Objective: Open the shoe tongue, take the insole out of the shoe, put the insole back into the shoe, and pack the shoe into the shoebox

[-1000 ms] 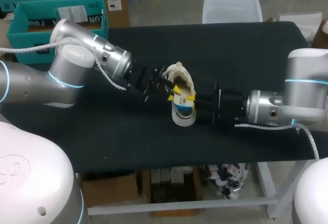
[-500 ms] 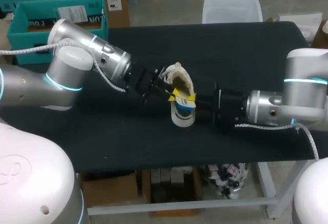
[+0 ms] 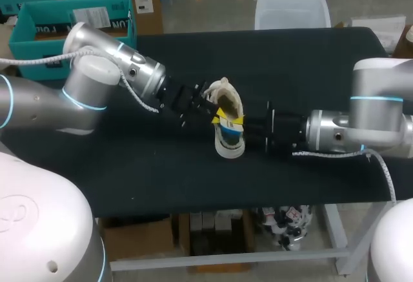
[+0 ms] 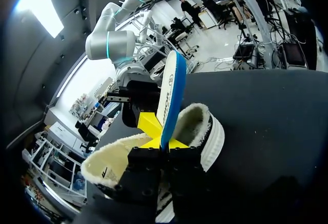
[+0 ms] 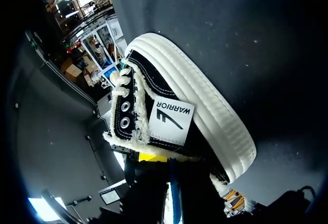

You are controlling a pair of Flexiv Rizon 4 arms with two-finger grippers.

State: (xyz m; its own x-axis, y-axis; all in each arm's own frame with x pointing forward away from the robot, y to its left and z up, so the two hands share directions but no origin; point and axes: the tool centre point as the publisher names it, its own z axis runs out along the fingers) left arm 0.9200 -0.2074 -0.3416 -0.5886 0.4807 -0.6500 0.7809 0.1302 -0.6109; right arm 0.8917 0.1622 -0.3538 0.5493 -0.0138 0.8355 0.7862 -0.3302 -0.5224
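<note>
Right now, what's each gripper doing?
Left gripper: closed on the insole.
Right gripper: at the collar of the shoe; nearly closed.

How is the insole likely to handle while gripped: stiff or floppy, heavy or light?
Probably fairly stiff: the insole stands upright above the left tool with only a gentle curve. Likely light, since it looks thin edge-on.

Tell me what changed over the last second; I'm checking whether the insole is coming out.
The right arm slid slightly inward, toward the shoe. The left end effector stays shut on the blue insole, which stands upright in the shoe; the shoe barely moved.
</note>
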